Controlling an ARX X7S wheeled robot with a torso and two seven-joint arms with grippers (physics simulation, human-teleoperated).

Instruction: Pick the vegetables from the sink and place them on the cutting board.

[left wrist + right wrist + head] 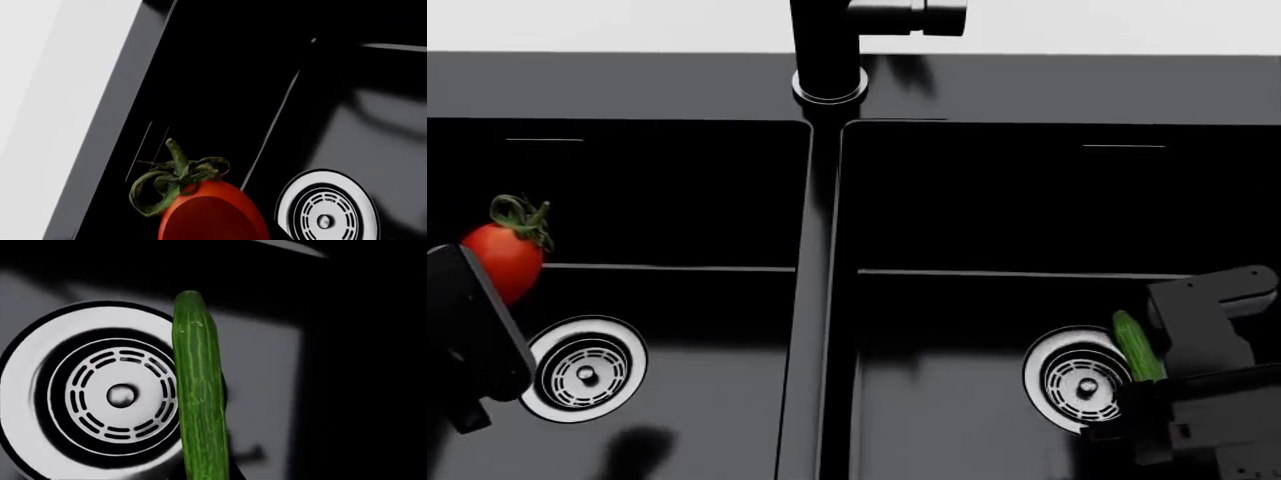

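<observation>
Vegetables are hanging over both basins of the sink (814,300) as we are holding them. Our left gripper (474,340) is holding the tomato (501,258) up over the left basin, close above that basin's drain (585,368), while our right gripper (1208,370) is holding the cucumber (1137,345), which is raised above the edge of the right drain (1074,378). Both sets of jaws are gripping, though the wrist views show only the vegetables, not the fingers. We are not seeing the cutting board anywhere. We judge the slim cucumber may roll away if the jaws close off-centre, and the smooth tomato may squirt out if they pinch near its stem (175,172).
</observation>
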